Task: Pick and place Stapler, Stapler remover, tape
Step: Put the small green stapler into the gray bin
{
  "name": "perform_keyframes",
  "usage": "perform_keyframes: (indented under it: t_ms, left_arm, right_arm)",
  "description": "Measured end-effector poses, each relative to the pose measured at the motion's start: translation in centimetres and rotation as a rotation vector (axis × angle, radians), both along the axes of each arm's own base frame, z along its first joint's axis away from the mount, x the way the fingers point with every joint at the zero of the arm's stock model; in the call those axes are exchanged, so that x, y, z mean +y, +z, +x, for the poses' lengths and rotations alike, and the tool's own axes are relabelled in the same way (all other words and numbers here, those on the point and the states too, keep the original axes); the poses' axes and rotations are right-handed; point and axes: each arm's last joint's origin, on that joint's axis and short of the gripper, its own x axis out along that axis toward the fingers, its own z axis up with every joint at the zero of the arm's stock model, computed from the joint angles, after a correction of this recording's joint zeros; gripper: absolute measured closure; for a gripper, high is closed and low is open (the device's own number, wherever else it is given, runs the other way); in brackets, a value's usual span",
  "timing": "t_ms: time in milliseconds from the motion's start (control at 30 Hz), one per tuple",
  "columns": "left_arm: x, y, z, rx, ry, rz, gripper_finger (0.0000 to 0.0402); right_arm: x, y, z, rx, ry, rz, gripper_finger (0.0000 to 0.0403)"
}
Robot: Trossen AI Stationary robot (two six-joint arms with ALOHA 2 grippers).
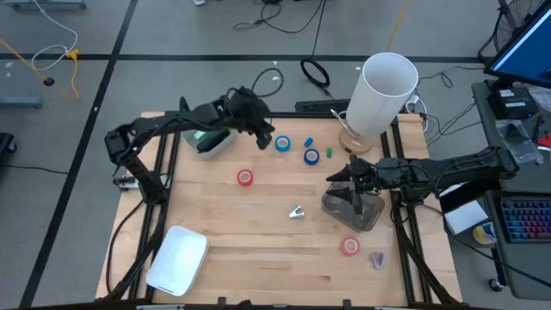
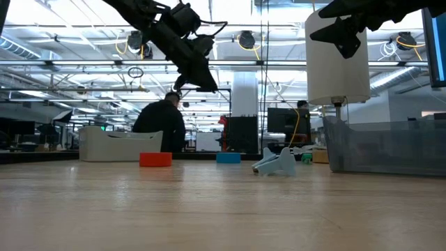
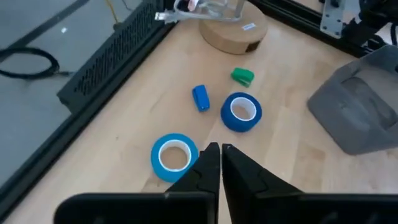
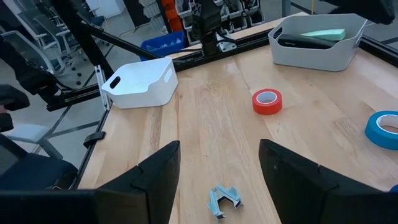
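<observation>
Left hand raised and empty above the blue tape; right hand waits over the clear bin.

Your left hand point(image 3: 219, 155), fingers pressed together on nothing, hangs at 11 o'clock over the worktop point(image 1: 258, 241), just beside a blue tape roll point(image 3: 173, 156); a second blue roll point(image 3: 241, 112) lies near. One red roll point(image 1: 245, 177) sits centre, another point(image 1: 349, 246) at 5 o'clock. Your right hand point(image 4: 219, 168), fingers apart, hovers above the clear bin point(image 1: 353, 209) at 3 o'clock.
</observation>
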Motion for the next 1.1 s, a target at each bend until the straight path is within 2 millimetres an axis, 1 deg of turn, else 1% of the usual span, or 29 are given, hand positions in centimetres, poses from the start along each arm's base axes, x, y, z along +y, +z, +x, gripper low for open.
perform_keyframes:
  t_ms: [100,200,300,467,667,800,867,933,1000,1100]
  left_arm:
    - [-0.5,-0.1,0.1,0.006,-0.032,-0.025,0.0384]
    - [-1.4,-0.3,0.4,0.028,-0.081,-0.019,0.0394]
    - [-1.6,-0.3,0.5,0.028,-0.101,-0.006,0.0398]
    - [-0.6,-0.1,0.1,-0.011,-0.1,-0.042,0.0386]
    - [1.1,-0.1,-0.8,-0.023,-0.072,-0.062,0.0399]
    - [2.3,0.0,-1.6,-0.04,-0.085,-0.063,0.0388]
    - [3.1,-0.6,-2.1,-0.063,-0.07,-0.079,0.0384]
    - [3.5,-1.7,-2.6,-0.1,-0.062,-0.132,0.0385]
    - [3.3,-2.7,-3.4,-0.139,-0.065,-0.196,0.0392]
    - [2.3,-3.4,-4.1,-0.185,-0.067,-0.225,0.0398]
  right_arm:
    - [0.0,0.0,0.0,0.0,0.001,-0.002,0.0193]
    - [0.0,0.0,0.0,-0.001,0.008,-0.025,0.0193]
    - [0.0,0.1,0.0,-0.017,0.017,-0.055,0.0193]
    - [0.0,0.7,0.2,-0.08,0.03,-0.107,0.0193]
    - [-0.3,0.7,0.2,-0.077,0.02,-0.149,0.0193]
    - [-0.9,0.7,0.3,-0.074,-0.015,-0.145,0.0193]
    - [-1.2,0.7,0.3,-0.072,-0.033,-0.135,0.0193]
    - [-1.5,0.7,0.3,-0.072,-0.056,-0.116,0.0193]
    - [-1.8,0.7,0.3,-0.071,-0.077,-0.097,0.0193]
    - [-2.2,0.7,0.3,-0.072,-0.106,-0.07,0.0193]
